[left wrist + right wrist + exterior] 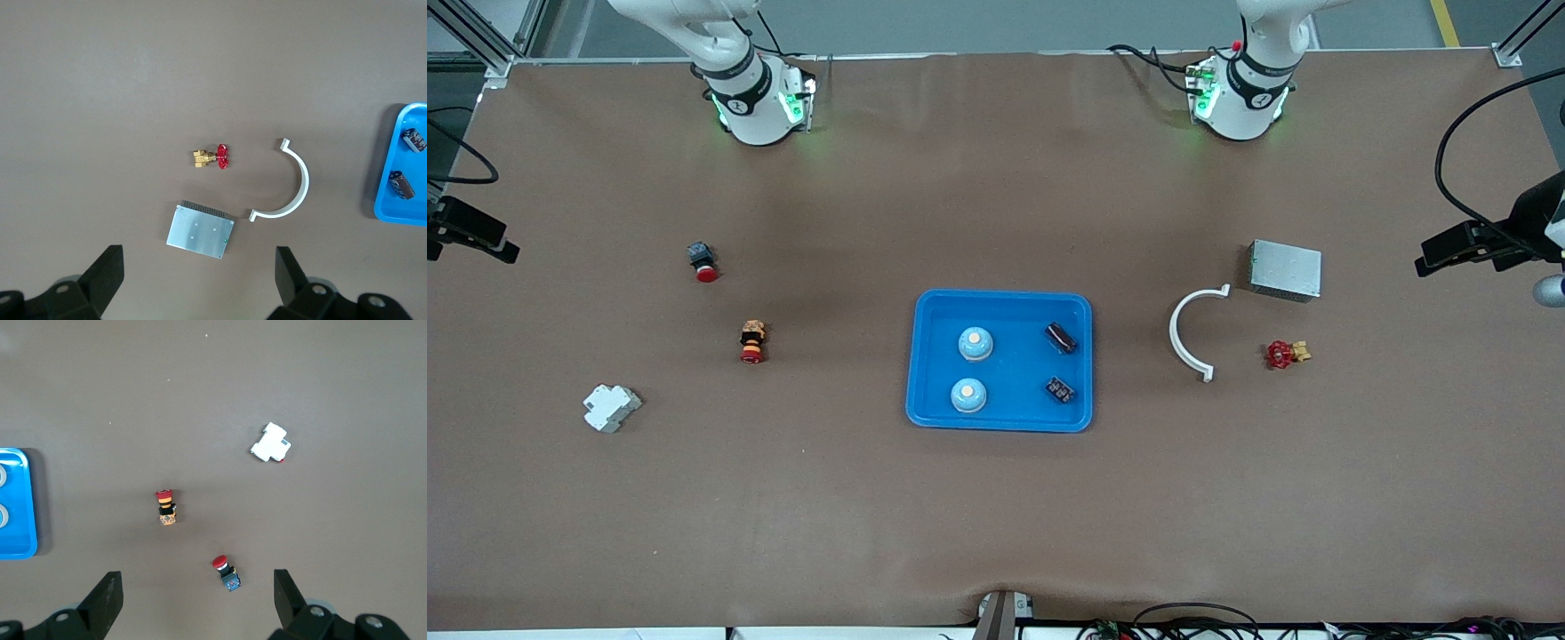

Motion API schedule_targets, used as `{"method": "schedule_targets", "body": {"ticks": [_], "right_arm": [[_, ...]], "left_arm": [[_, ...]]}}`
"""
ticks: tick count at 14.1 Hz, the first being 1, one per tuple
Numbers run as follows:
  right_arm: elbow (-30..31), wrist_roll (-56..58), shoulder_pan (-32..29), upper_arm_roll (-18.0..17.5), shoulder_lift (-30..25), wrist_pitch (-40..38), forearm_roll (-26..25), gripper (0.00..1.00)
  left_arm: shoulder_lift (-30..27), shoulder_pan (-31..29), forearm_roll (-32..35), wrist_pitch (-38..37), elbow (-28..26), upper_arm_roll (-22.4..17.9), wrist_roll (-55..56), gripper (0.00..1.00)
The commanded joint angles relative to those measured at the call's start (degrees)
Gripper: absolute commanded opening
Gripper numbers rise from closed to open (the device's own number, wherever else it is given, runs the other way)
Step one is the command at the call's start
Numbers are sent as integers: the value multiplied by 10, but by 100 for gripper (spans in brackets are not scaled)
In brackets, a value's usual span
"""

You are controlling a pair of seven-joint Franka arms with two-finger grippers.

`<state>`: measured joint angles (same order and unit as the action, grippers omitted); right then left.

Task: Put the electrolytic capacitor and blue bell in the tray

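Observation:
The blue tray (1003,313) lies mid-table. In it rest two blue bells (975,344) (968,396) at the right arm's end and two dark electrolytic capacitors (1061,338) (1060,389) at the left arm's end. Both hands show at the side edges of the front view. My left gripper (199,277) hangs open and empty, high over bare table beside the grey box (199,231); the tray's rim (393,215) and both capacitors (414,139) (401,184) show at that view's edge. My right gripper (197,597) hangs open and empty over bare table by a red-capped push button (227,573); the tray's corner (19,547) shows there.
Toward the left arm's end lie a grey metal box (1285,269), a white curved bracket (1184,333) and a red-handled brass valve (1286,354). Toward the right arm's end sit the red-capped push button (703,262), an orange and red button (752,342) and a white breaker (611,407).

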<state>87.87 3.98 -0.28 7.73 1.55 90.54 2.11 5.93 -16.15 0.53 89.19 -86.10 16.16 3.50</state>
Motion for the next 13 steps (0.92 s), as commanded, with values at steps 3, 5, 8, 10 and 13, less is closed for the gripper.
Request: {"method": "schedule_targets", "body": {"ticks": [3, 5, 8, 10, 13], "right_arm": [[20, -7, -9, -7, -18, 10, -1, 100], [20, -7, -9, -7, -18, 10, -1, 100], [20, -7, -9, -7, -17, 13, -1, 100], [21, -7, -9, -7, -16, 16, -1, 100], [21, -7, -9, -7, -16, 16, -1, 100]], "left_arm": [[3, 3, -11, -11, 11, 1, 2, 100], [4, 10, -10, -10, 11, 0, 3, 100], [6, 31, -7, -10, 10, -11, 3, 100], [8, 40, -6, -10, 10, -17, 3, 100], [8, 98, -7, -10, 9, -80, 3, 100]]}}
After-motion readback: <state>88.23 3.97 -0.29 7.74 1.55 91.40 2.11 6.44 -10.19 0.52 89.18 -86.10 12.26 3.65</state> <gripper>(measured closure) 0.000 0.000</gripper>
